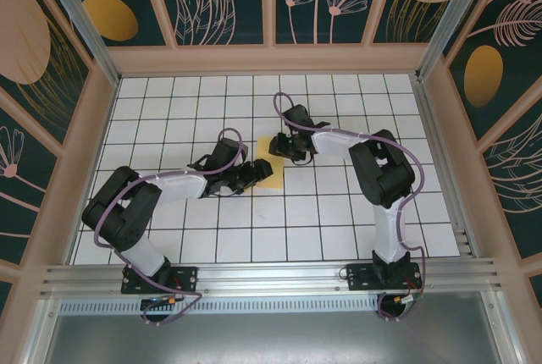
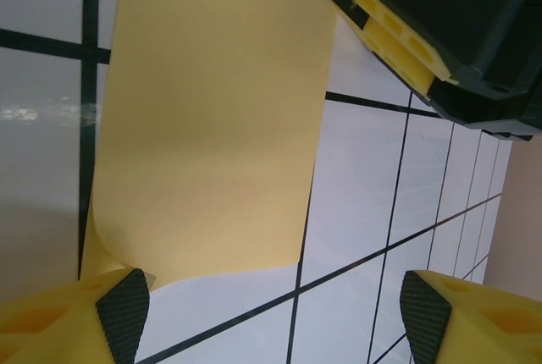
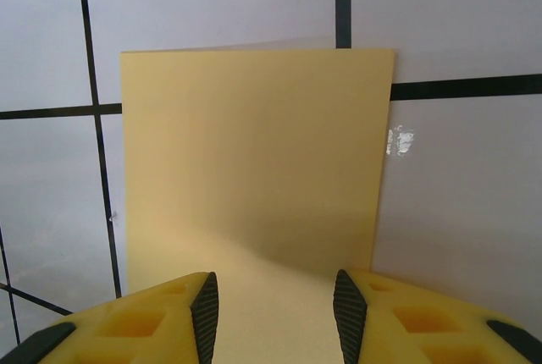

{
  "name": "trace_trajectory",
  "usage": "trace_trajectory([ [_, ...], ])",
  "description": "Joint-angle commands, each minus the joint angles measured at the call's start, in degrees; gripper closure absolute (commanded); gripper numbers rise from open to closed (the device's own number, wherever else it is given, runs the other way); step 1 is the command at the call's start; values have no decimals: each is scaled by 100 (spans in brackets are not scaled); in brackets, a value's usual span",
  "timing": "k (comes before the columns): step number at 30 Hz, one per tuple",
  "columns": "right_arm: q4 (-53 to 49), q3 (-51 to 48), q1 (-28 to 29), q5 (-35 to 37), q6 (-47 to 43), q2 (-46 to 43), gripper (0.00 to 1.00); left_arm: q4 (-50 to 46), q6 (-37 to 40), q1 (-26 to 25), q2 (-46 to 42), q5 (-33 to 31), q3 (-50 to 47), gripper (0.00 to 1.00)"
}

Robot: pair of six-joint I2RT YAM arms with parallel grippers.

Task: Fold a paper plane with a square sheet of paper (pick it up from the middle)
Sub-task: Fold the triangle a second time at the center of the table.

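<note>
The yellow sheet of paper [image 1: 270,171] lies flat on the white grid table as a rectangle about one tile wide. A pointed paper plane is out of view. My left gripper [image 1: 252,176] stands wide open at the sheet's left end. In the left wrist view the paper [image 2: 212,127] has a slightly curled corner against one pad [image 2: 125,311], and the other pad [image 2: 428,313] is over bare tile. My right gripper [image 1: 284,147] hovers at the far end, open. In the right wrist view its fingers [image 3: 206,309] straddle the paper [image 3: 254,152] with nothing pinched between them.
The right gripper's yellow and black fingers [image 2: 423,34] show at the top right of the left wrist view, close above the sheet. Wooden walls [image 1: 271,59] fence the table on three sides. White tiles [image 1: 339,220] lie open in front of the paper.
</note>
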Motion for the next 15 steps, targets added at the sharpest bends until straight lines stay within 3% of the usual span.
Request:
trace_trajectory([
  [1, -89, -156, -58, -50, 92, 172, 57, 239, -41, 34, 125, 142, 125, 20],
  [15, 3, -264, -102, -105, 119, 136, 57, -727, 267, 29, -72, -522, 149, 20],
])
